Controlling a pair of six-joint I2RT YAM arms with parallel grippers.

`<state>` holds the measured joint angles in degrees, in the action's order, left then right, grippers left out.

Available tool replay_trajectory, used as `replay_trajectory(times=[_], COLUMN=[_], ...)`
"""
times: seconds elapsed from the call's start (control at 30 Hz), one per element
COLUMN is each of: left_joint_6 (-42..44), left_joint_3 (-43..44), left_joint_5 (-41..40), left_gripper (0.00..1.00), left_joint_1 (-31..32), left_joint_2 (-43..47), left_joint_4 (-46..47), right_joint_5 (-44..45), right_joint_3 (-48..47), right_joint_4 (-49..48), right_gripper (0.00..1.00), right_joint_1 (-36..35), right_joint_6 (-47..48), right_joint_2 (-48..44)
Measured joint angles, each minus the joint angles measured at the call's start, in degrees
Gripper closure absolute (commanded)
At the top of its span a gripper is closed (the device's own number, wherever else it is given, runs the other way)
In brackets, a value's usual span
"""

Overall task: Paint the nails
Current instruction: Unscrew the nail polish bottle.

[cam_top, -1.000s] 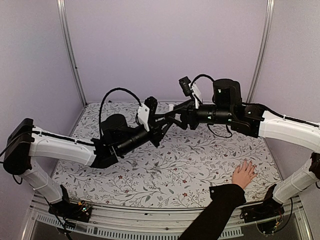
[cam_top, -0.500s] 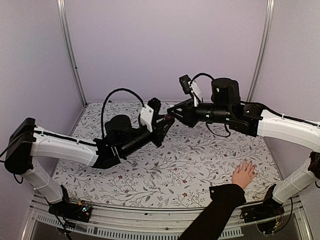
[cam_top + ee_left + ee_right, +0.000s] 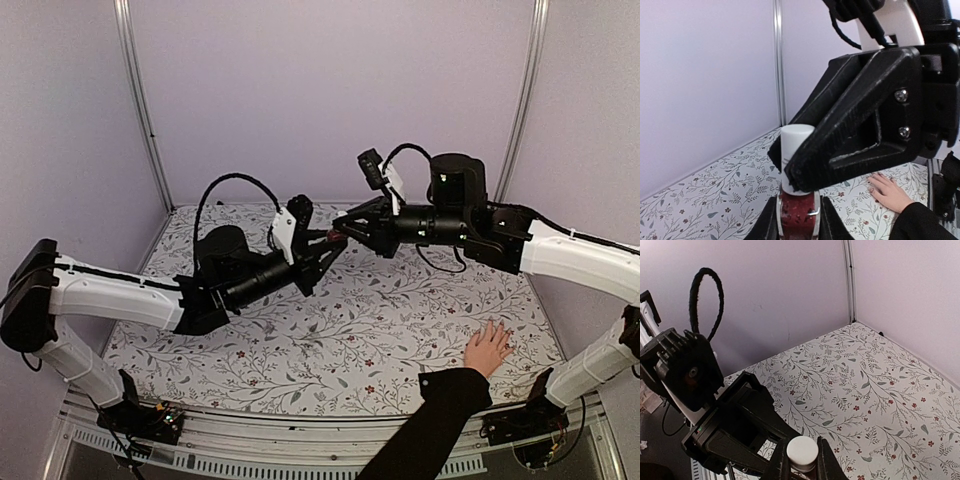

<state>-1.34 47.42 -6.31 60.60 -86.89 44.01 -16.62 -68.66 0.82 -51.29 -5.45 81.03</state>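
Above the far middle of the floral bench point(image 3: 380, 330): left claw point(image 3: 328, 241) clenched on the glass body of a dark-red bottle point(image 3: 798, 216), cap end toward the other arm. Right claw point(image 3: 346, 229) clamped from the right onto the white cap point(image 3: 802, 452). At the near right edge of the bench: light-skinned hand point(image 3: 488, 348) in a black sleeve point(image 3: 430, 420), laid flat, fingers spread, nails point(image 3: 497, 327) toward the far side, too small for detail. Well apart from bottle and both claws.
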Motion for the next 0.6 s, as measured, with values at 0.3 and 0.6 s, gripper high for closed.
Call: replay_trajectory(times=[0.3,0.6], left_joint_6=[-1.1,-3.9], left_joint_3=[-0.6,-0.5], left_joint_5=[18.6,38.6], left_gripper=[1.00,1.00], left_joint_1=[-2.4,-3.2], left_joint_2=[3.3,3.7], left_joint_4=[1.5,3.3], right_joint_5=[-9.8,-25.7], right_joint_3=[0.8,0.7], right_joint_4=[0.4,4.3], right_gripper=[1.00,1.00], right_joint_1=[0.0,0.0], right_joint_6=[7.5,15.6], right_joint_2=[-4.3,-6.4])
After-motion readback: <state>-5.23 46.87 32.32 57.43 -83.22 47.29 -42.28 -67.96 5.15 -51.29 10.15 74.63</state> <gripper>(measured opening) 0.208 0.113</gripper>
